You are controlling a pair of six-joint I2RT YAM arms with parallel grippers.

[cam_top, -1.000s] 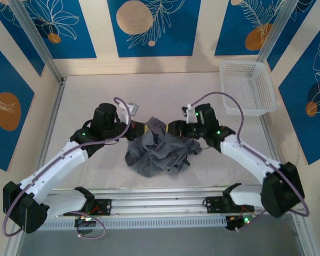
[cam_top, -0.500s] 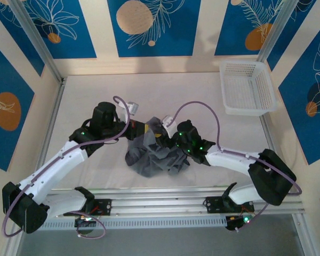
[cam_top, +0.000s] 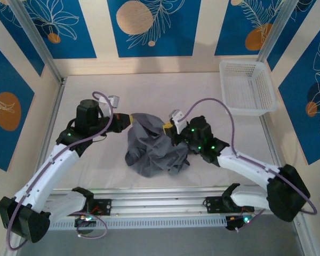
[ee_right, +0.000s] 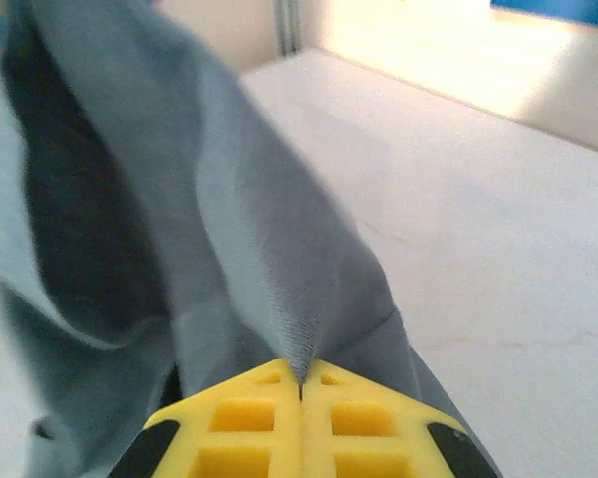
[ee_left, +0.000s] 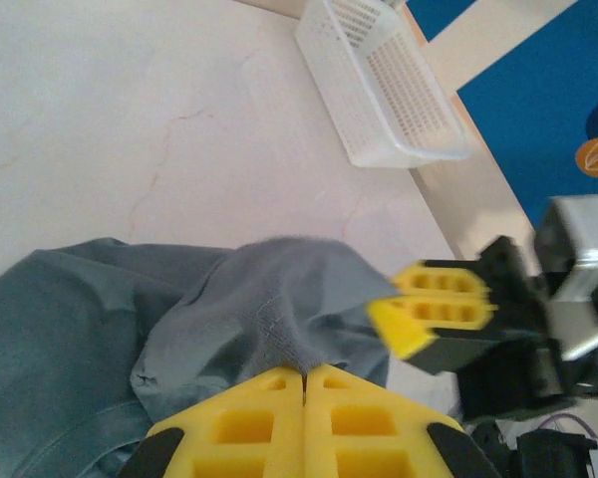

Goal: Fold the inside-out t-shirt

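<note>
Slate-grey cloth, the inside-out t-shirt, lies crumpled in a heap at the middle of the white table, somewhat nearer the arm bases than the far wall. On the left, the left arm reaches in from its base, and the left gripper meets the heap's upper left edge. Its wrist view shows the yellow pads pressed flat together with a ridge of the shirt pinched in the seam between them, the cloth rising to that pinch as a small peak. Just to the right, the right gripper sits at the heap's upper right edge, near the left one, with a lifted span of grey fabric between the two. From the right wrist, its pads are likewise clamped together on the shirt, which stands up from the pinch in a tall, draped fold. Farther right, at the table's far right corner, a white plastic basket stands well apart from the shirt.
</note>
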